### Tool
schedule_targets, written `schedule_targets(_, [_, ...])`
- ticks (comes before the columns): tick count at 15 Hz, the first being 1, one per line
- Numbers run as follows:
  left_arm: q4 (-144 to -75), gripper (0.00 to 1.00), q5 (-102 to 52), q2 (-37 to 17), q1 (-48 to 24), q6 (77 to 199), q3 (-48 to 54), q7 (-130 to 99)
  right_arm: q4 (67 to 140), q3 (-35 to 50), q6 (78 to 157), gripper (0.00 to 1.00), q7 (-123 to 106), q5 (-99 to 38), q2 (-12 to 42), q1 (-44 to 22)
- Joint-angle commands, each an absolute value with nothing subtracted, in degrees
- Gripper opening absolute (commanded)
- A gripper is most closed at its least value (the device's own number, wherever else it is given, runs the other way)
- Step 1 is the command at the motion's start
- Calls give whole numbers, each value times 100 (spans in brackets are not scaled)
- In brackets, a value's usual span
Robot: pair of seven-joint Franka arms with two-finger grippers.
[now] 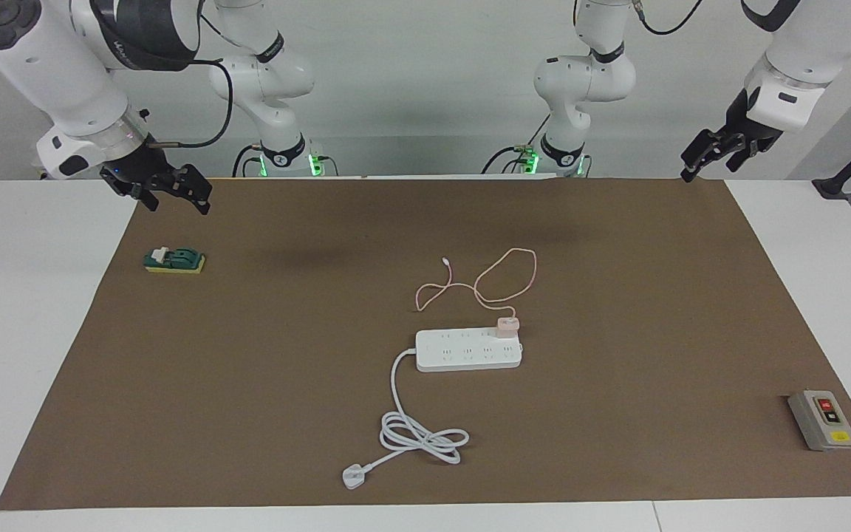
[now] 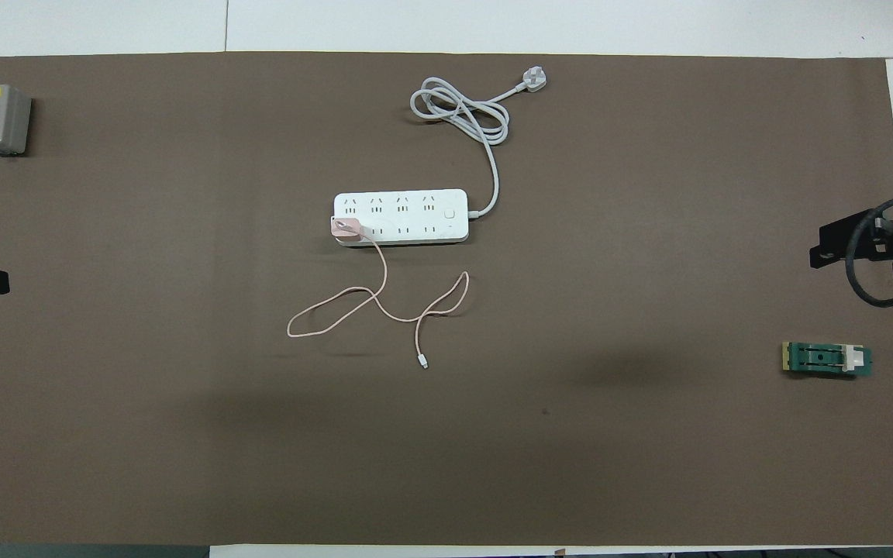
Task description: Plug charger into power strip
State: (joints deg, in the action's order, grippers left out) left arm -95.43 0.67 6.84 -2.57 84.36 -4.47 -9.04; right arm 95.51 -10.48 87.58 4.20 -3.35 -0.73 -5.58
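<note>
Charger (image 1: 507, 326) sat on the power strip (image 1: 468, 350) at its end toward the left arm's side of the table (image 1: 34, 310), in the outlet row nearer the robots; whether fully seated could not be told. Its thin pink cable (image 1: 499, 277) lay in loose loops on the brown mat (image 1: 248, 369), nearer the robots than the strip. Judged: charger body light, rigid, smooth plastic, so best taken across two flat side faces, low enough to push straight down; cable limp, poor to grasp. Strip flat and fairly light, likely to slide on the mat unless held down. Left gripper (image 1: 717, 151) hung open above the mat's left side, holding nothing; right gripper (image 1: 167, 191) hung open and empty above the mat's right side.
</note>
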Motion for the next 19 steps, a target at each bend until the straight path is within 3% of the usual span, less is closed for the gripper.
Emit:
schedule_targets(1, [-9466,100,70,590,640,8429,429,-826,9519,-993,8640,100,299,-272,-105,-483])
schedule_targets(6, [-8605,100,52,-105,423,7998,404,-835,9519,-993,8640,100,299,-272,-105,-483])
schedule_targets(12, [-9263,100,26,237,97,8569,105,-334,9519,-993,8640,100,299,-264,-114,-483])
schedule_targets(19, [-9272,100,-185,237,114,9060,106,-264,9519,-993,8640,100,299,-264,-105,-483])
